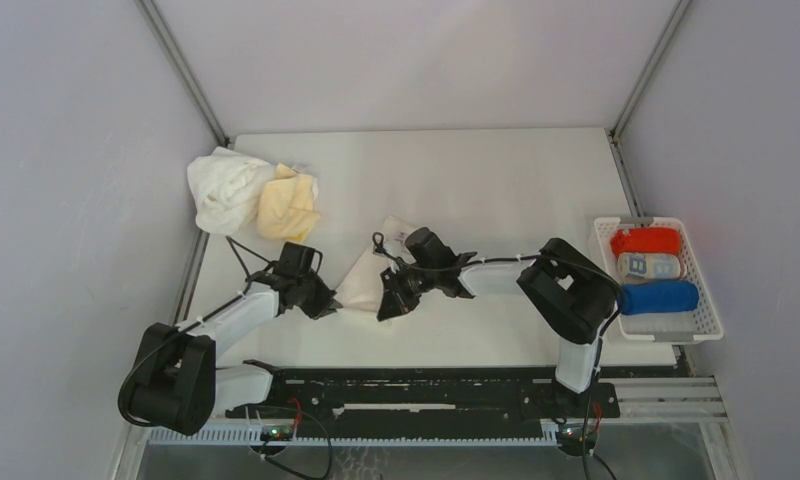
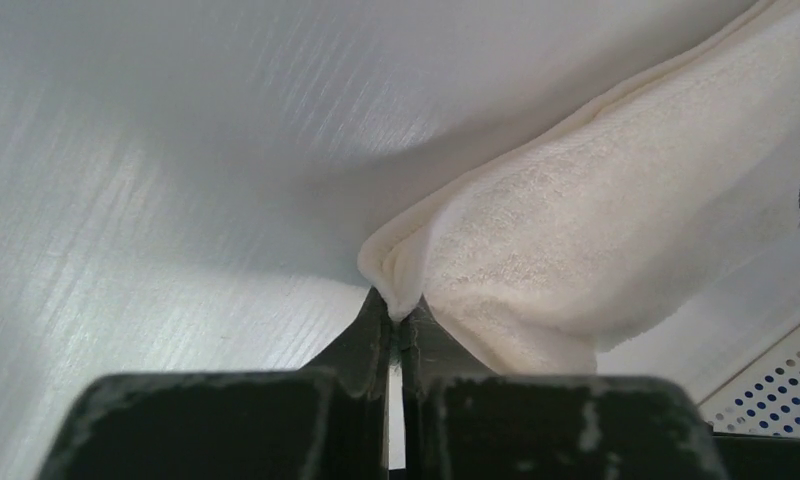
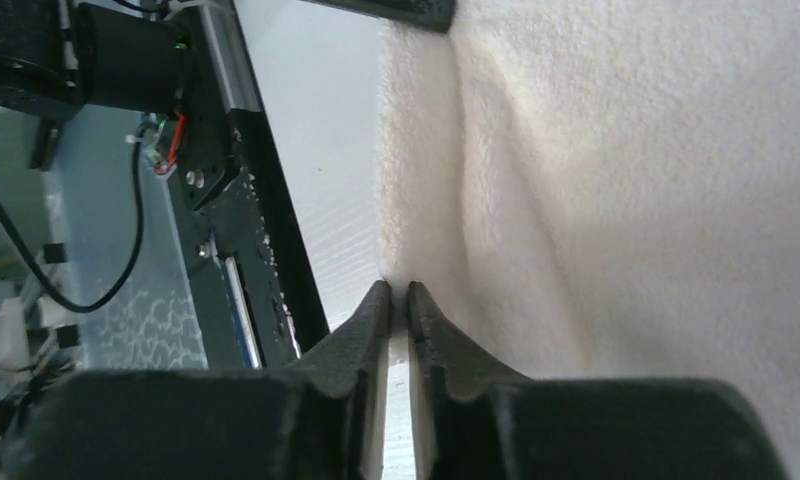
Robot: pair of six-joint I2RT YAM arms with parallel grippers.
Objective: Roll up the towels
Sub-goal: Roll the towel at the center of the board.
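Observation:
A cream towel (image 1: 362,282) lies near the table's middle, partly lifted between my two grippers. My left gripper (image 1: 325,306) is shut on its left corner; in the left wrist view the folded corner of the cream towel (image 2: 576,240) is pinched between the tips of the left gripper (image 2: 398,312). My right gripper (image 1: 387,306) is shut on the towel's near right edge, and the right wrist view shows the cream towel (image 3: 616,200) caught in the nearly closed tips of the right gripper (image 3: 398,294). A white towel (image 1: 224,186) and a pale yellow-orange towel (image 1: 288,208) lie bunched at the back left.
A white slatted basket (image 1: 707,304) stands at the right edge, holding a red roll (image 1: 646,240), a light-blue patterned roll (image 1: 648,266) and a royal blue roll (image 1: 660,297). The black rail (image 1: 426,385) with the arm bases runs along the near edge. Grey walls enclose the table.

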